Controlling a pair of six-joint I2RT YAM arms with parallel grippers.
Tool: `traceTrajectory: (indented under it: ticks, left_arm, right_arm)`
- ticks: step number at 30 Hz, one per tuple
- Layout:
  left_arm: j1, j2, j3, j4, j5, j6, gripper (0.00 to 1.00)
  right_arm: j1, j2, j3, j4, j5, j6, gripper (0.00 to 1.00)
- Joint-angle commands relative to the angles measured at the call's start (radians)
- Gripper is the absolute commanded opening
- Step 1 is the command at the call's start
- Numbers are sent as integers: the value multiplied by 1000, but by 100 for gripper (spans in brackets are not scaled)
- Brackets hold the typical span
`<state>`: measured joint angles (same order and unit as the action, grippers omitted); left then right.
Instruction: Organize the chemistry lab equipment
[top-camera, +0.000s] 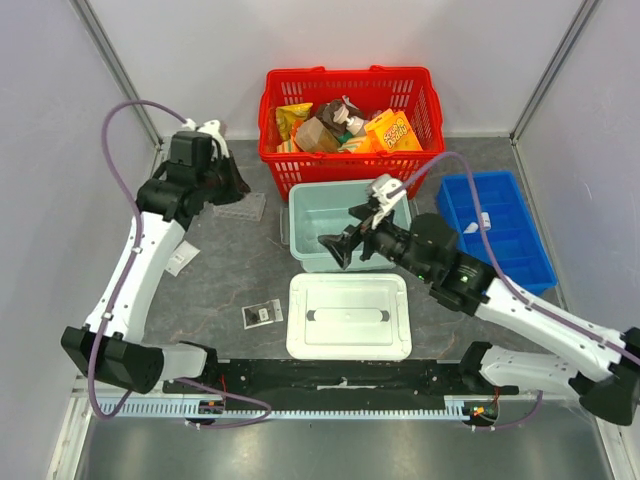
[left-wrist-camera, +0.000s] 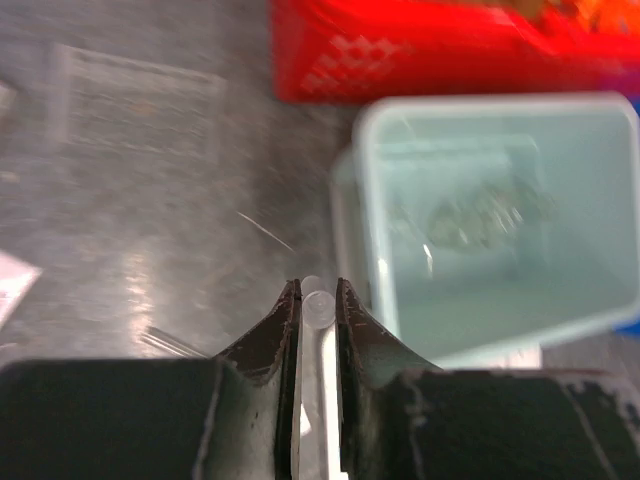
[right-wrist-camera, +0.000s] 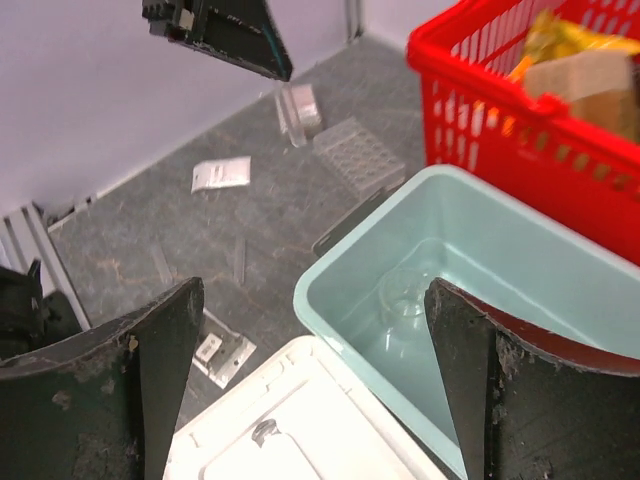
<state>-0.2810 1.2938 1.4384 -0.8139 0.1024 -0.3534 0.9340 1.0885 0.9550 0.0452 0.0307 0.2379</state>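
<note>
A red mesh basket (top-camera: 345, 165), pale green bin (top-camera: 308, 232), white lid (top-camera: 349, 317), blue tray (top-camera: 520, 250) and clear well plate (top-camera: 240, 208) appear.

Left arm (top-camera: 140, 250) reaches far with jaws pinched nearly together; right arm (top-camera: 530, 315) hovers, jaws spread wide.

**Twin-arm manipulator: external features**

The left arm (top-camera: 135, 265) and right arm (top-camera: 545, 322) share one build. Smooth white tubular links alternate with rounded black joint housings, and the largest black housings sit at the base end. A lavender cable (top-camera: 112, 135) runs outside each arm in a wide free loop, and a white bracket (top-camera: 383, 188) is fitted at each wrist. The left arm's fingers (left-wrist-camera: 262, 350) are matte black wedges with pale, chipped inner edges. The right arm's fingers (right-wrist-camera: 165, 345) are broad, curved black plates, scuffed grey along their rims. Both arms are mounted on a long black rail (top-camera: 330, 372).
</note>
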Motion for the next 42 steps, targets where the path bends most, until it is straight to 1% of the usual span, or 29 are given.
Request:
traceTrajectory:
  ticks: [1, 4, 6, 8, 14, 20, 28, 33, 42]
  left_arm:
    - [92, 59, 103, 21, -231, 34, 7]
    - [129, 113, 129, 77, -341, 53, 7]
    - [143, 125, 94, 183, -412, 70, 7]
    - [160, 139, 50, 272, -443, 74, 7]
    - [223, 197, -93, 484, -455, 41, 7]
    - [246, 271, -193, 623, -451, 39, 8]
    - [250, 366, -200, 674, -437, 41, 9]
    - [255, 392, -210, 711, -423, 42, 10]
    - [255, 410, -207, 665, -441, 19, 10]
  right_arm:
    - [2, -125, 21, -31, 138, -15, 98]
    - [2, -186, -15, -31, 170, -51, 98]
    - [2, -219, -33, -31, 198, -66, 98]
    - [3, -243, -50, -33, 225, -78, 98]
    - [2, -274, -73, -44, 258, -100, 98]
    - [2, -265, -79, -44, 279, -132, 98]
    - [2, -211, -64, -42, 293, -158, 98]
    - [3, -202, -61, -42, 296, -163, 98]
    - [2, -199, -64, -38, 321, -177, 98]
